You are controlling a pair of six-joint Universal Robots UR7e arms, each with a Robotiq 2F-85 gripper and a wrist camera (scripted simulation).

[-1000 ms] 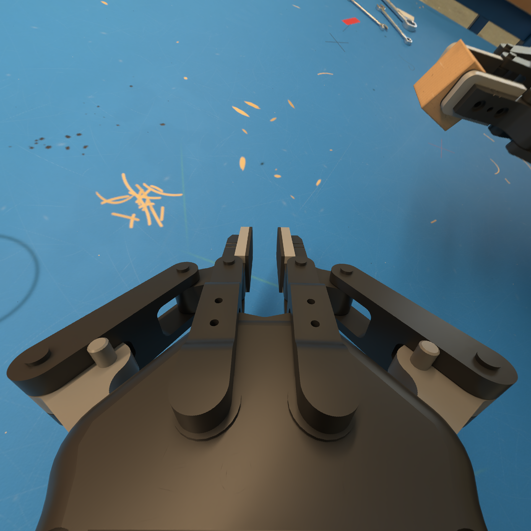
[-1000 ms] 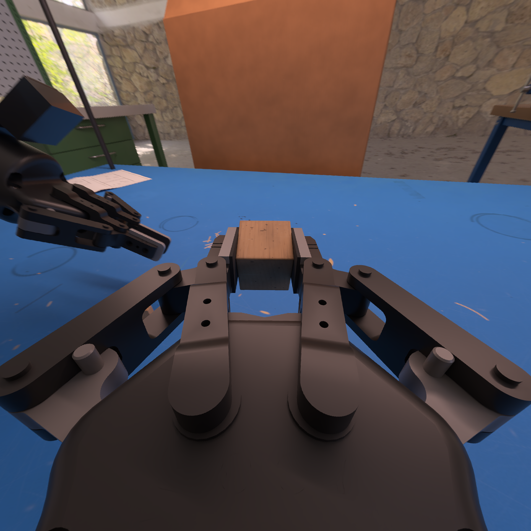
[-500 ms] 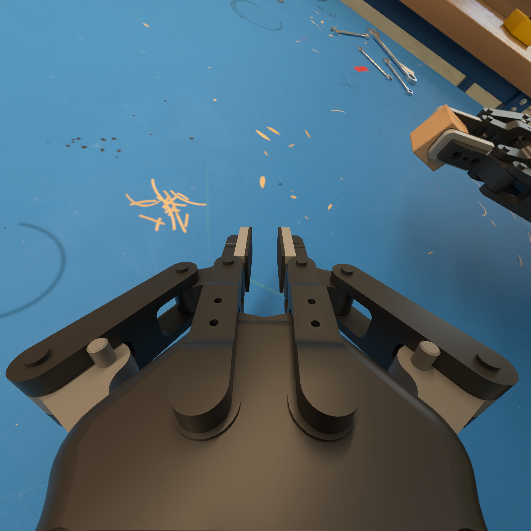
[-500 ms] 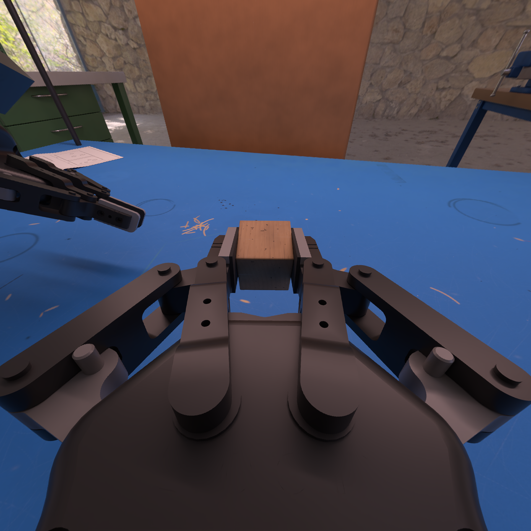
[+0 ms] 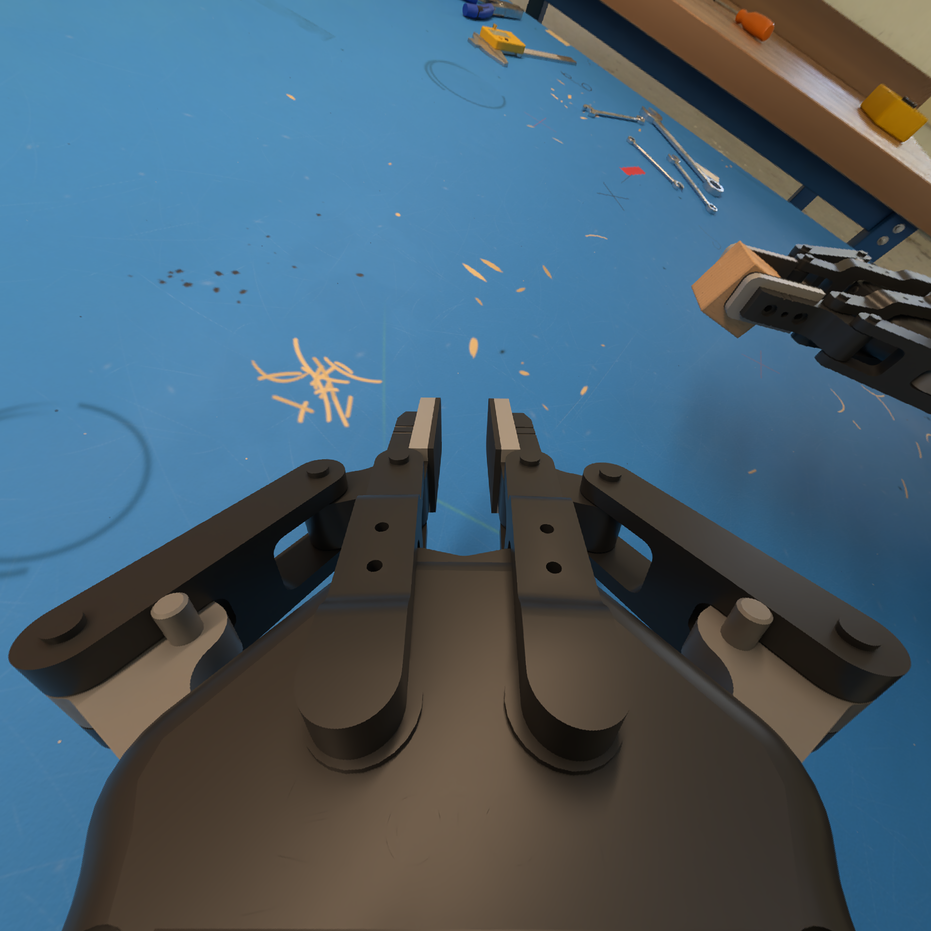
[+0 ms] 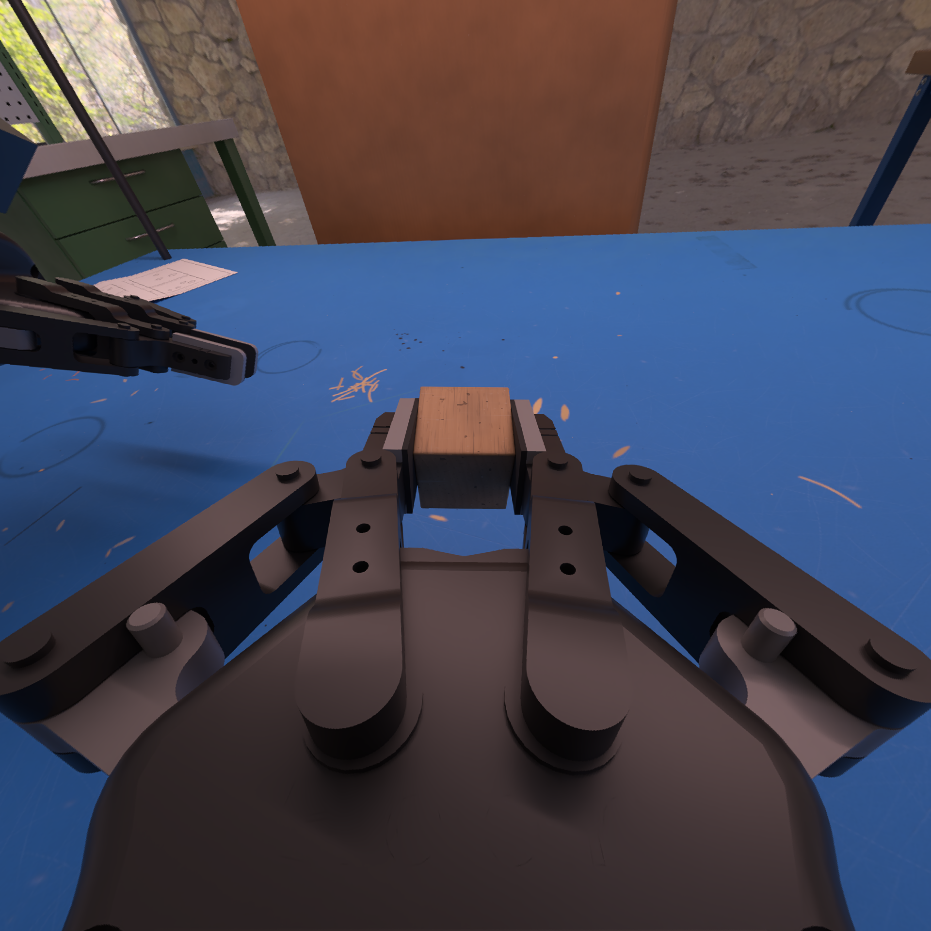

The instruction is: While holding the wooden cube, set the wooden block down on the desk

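Right gripper: the dark two-finger right gripper (image 6: 463,443) is clamped on a small light-brown wooden cube (image 6: 462,420), one grey pad flat against each side, the cube lifted clear of the blue desk top (image 6: 655,362).
Left gripper: the dark two-finger left gripper (image 5: 463,428) holds nothing; its grey pads stand a narrow gap apart with bare desk showing between them, above the surface.
Wooden block: a second wooden piece shows in neither view; where it lies cannot be told.
Left wrist view only: the held cube (image 5: 723,282) seen from the side at the right edge, the right gripper (image 5: 766,302) around it; silver wrenches (image 5: 675,151) near the desk's far edge; a yellow measuring tool (image 5: 499,38); a brown wooden shelf (image 5: 786,75) carrying an orange-handled tool (image 5: 753,22) and a yellow box (image 5: 891,111).
Right wrist view only: the left gripper (image 6: 237,360) from the side at left; a white paper sheet (image 6: 166,277) behind it; a green drawer cabinet (image 6: 116,206); a tall orange-brown panel (image 6: 463,116); a stone wall (image 6: 781,65).
Both views: a tangle of pale orange shavings (image 5: 317,378) (image 6: 357,385) on the desk.
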